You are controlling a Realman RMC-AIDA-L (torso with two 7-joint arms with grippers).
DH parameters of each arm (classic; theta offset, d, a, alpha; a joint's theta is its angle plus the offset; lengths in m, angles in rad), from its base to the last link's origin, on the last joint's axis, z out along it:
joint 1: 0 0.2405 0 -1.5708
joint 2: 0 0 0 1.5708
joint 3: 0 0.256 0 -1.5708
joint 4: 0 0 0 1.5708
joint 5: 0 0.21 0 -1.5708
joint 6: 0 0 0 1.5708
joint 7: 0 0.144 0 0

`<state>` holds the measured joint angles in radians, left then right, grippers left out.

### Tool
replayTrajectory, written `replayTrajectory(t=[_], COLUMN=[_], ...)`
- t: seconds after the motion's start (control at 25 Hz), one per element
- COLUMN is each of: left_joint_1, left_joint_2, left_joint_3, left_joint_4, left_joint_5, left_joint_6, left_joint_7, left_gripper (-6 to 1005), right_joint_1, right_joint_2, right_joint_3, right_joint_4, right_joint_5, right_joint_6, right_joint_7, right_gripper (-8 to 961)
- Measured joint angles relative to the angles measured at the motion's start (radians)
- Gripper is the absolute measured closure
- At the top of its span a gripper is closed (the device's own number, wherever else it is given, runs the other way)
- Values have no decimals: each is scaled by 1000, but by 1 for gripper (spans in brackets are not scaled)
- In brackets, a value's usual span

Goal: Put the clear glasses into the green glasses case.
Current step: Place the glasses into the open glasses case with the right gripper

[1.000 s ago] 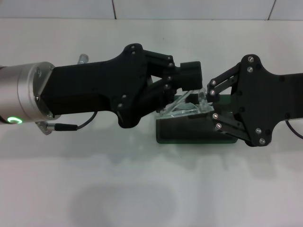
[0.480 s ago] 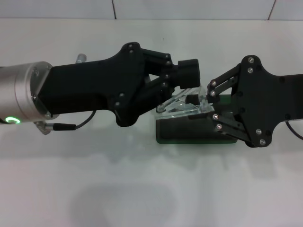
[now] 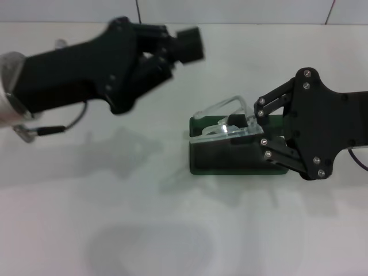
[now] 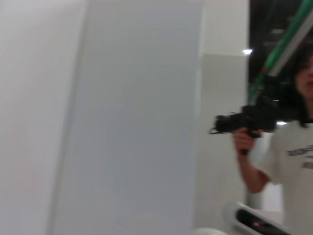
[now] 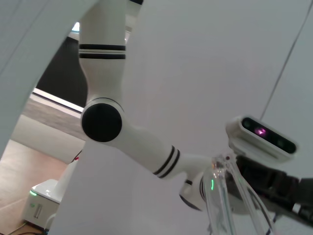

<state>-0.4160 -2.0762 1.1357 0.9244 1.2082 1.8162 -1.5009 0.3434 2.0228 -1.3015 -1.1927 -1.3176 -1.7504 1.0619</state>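
Change: left gripper (image 3: 172, 54) has pulled up and away from the clear glasses (image 3: 224, 121), which it flanked half a second ago; it now hangs near the table's far-left area, well apart from them.
Left gripper: blurred by motion, fingers grasping nothing; they are nearly closed.
Right gripper (image 3: 253, 127): fingers clenched on the glasses' right end, high over the case, where it was a second ago.
Clear glasses: tilted, one temple arching upward, lenses held in the air well above the green glasses case (image 3: 230, 158); not lying flat inside.
Green glasses case: open on the white table (image 3: 184, 230), right of centre, dark lining showing, its right end hidden under the right gripper.
Right wrist view: transparent frame (image 5: 230, 196) rises close to the lens, with the robot's white arm (image 5: 137, 142) and left wrist camera (image 5: 261, 137) behind.
Left wrist view: a person (image 4: 288, 152) holding a camera (image 4: 247, 120) stands beyond a white wall panel (image 4: 137, 117).
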Motion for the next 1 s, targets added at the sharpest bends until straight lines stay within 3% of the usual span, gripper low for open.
replayTrajectory(t=[0.16, 0.28, 0.44, 0.56, 0.68, 0.8, 1.0], left_joint_1=[16, 41, 80, 109, 120, 115, 117], left_joint_2=[16, 43, 65, 68, 61, 53, 47], left_joint_3=[-121, -207, -287, -316, -320, -319, -314], left_joint_4=[2, 0, -1, -2, -19, -56, -101], left_joint_5=[18, 21, 26, 24, 27, 36, 38], left_joint_6=[0, 0, 1, 1, 1, 2, 1], left_joint_7=[5, 5, -4, -1, 14, 37, 66], left_gripper=[947, 947, 947, 947, 948, 948, 948], right_joint_1=[10, 37, 107, 217, 352, 440, 580], right_joint_2=[-6, -11, -13, -19, -24, -7, 0], right_joint_3=[1, 22, 51, 52, 52, 36, -94], right_joint_4=[-15, -68, -208, -274, -245, -177, 27], right_joint_5=[-22, -94, -323, -521, -672, -811, -919], right_joint_6=[28, 50, 35, -23, -101, -137, -55], right_joint_7=[114, 296, 630, 915, 1093, 1147, 1197], right_gripper=[813, 812, 811, 810, 809, 808, 806])
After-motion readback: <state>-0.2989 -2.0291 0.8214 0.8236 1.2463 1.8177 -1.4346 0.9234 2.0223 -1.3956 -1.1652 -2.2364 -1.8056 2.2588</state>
